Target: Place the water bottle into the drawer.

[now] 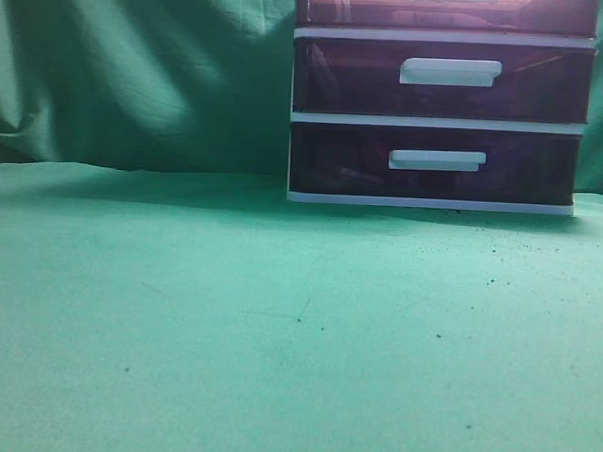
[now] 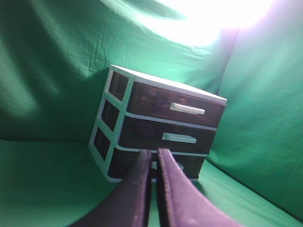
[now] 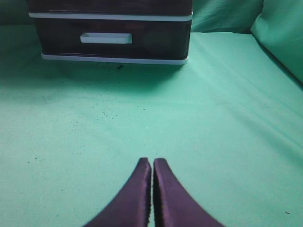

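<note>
I see both tools closed and empty: left tool [image 2: 152, 156], right tool [image 3: 152, 163]; drawer [image 2: 175, 104] shut at the tabletop [image 1: 277, 325] far edge.

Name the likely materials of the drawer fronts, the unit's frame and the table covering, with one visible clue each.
Drawer fronts: probably translucent dark purple plastic, glossy, with faint reflections. Frame: likely white plastic, smooth moulded bars. Table covering: green cloth, matte, creased like the backdrop behind.

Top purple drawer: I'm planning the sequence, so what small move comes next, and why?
Probably open the left gripper and reach for the white bar handle of the top translucent purple plastic drawer: that drawer looks closed, both grippers are shut and empty, and no bottle shows.
</note>
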`<control>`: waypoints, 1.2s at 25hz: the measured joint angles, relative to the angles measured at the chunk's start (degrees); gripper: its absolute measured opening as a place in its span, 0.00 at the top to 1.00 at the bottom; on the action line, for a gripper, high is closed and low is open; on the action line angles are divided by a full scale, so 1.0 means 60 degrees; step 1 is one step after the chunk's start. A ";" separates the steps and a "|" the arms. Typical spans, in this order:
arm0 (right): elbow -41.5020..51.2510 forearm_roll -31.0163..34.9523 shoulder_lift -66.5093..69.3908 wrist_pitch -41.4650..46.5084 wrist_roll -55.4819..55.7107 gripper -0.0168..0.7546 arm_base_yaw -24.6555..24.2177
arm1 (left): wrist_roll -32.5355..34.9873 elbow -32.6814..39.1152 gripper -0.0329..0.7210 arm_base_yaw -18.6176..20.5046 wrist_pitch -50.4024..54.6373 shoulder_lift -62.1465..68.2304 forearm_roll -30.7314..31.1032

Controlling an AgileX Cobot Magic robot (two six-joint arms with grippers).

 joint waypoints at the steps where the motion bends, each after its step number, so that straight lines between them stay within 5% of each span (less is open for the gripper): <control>1: 0.0000 0.0000 0.0000 0.0000 0.0000 0.98 0.0000 | 0.0000 0.0000 0.96 0.0000 0.0000 0.0000 0.0000; 26: 0.0000 0.0000 0.0000 0.0000 0.0000 0.98 0.0000 | 0.0000 0.0000 0.96 0.0000 -0.0406 0.0000 0.0000; 28: 0.0000 0.0000 0.0000 0.0000 0.0000 0.98 0.0000 | 0.0142 0.0000 0.96 0.0000 -0.0385 0.0000 -0.0505; 30: 0.0000 0.0000 0.0000 0.0000 0.0015 0.98 0.0000 | 0.1236 0.0000 0.96 0.0000 0.0043 0.0000 -0.2256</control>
